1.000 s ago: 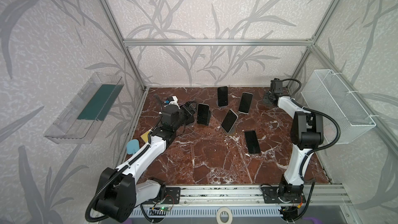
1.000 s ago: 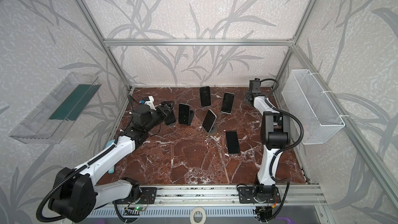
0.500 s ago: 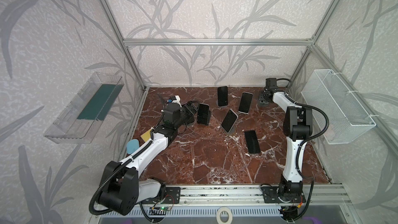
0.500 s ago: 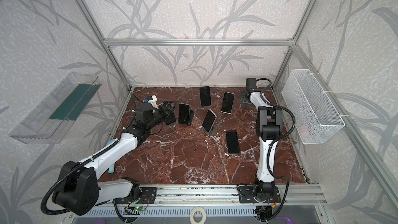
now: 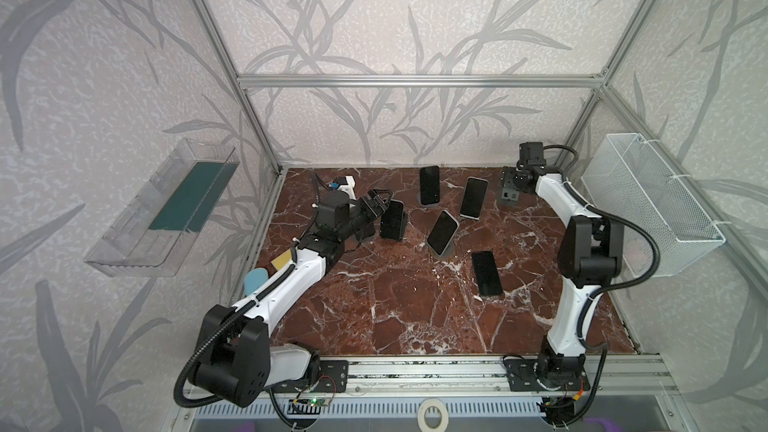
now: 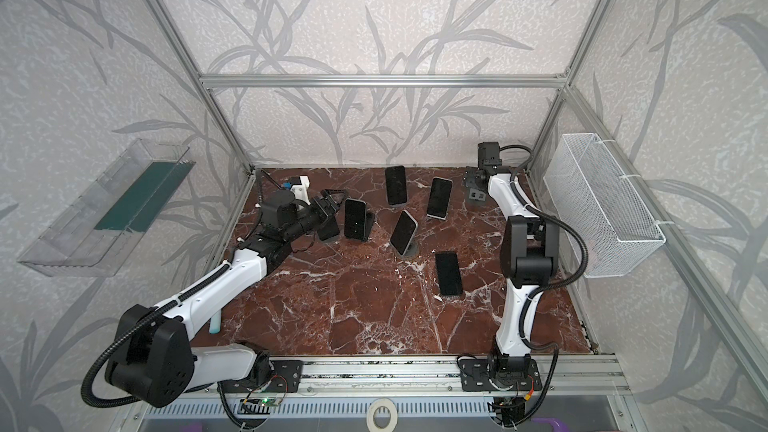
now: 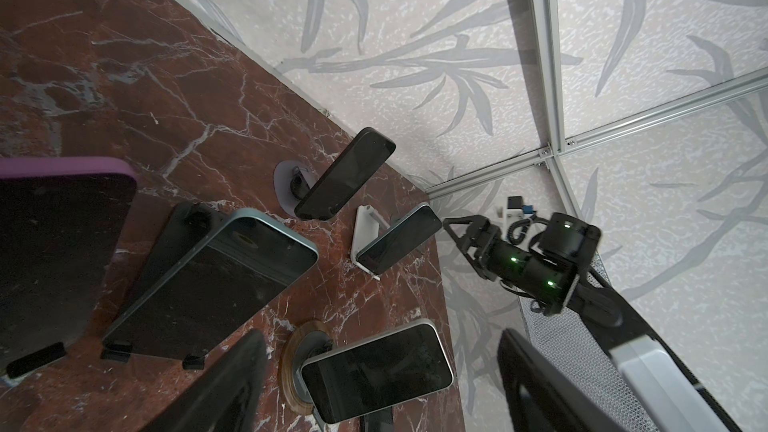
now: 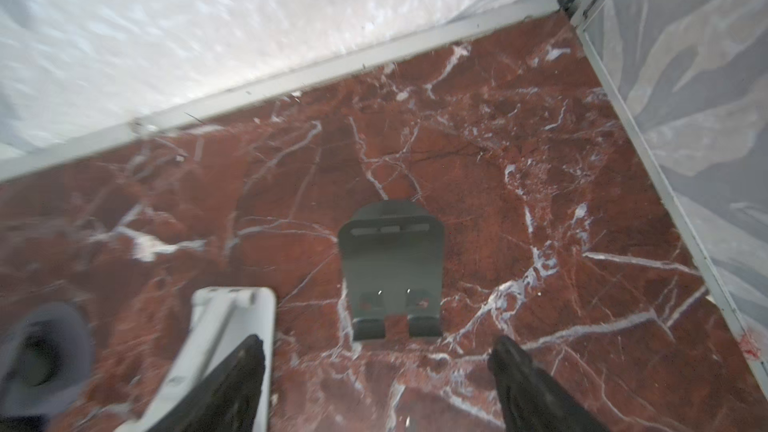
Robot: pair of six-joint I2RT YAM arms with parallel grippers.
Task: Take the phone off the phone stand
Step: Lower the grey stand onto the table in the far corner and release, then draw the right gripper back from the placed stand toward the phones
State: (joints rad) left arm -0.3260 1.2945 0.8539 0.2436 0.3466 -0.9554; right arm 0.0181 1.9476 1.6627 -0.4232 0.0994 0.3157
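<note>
Right wrist view, and we've got the right end effector (image 8: 378, 340) spread wide, gripping nothing, facing an empty grey stand (image 8: 390, 272) on the red marble desk (image 8: 540, 160), tucked between leaf-papered walls (image 8: 706, 76). Across the desk, the left end effector (image 5: 379, 202), wide too, sits beside the propped phone (image 5: 392, 220).

Red-brown, white-veined marble table (image 5: 395, 305); stand (image 8: 390, 268) probably dark grey.

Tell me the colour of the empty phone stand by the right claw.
The empty phone stand is dark grey, seen best in the right wrist view.
</note>
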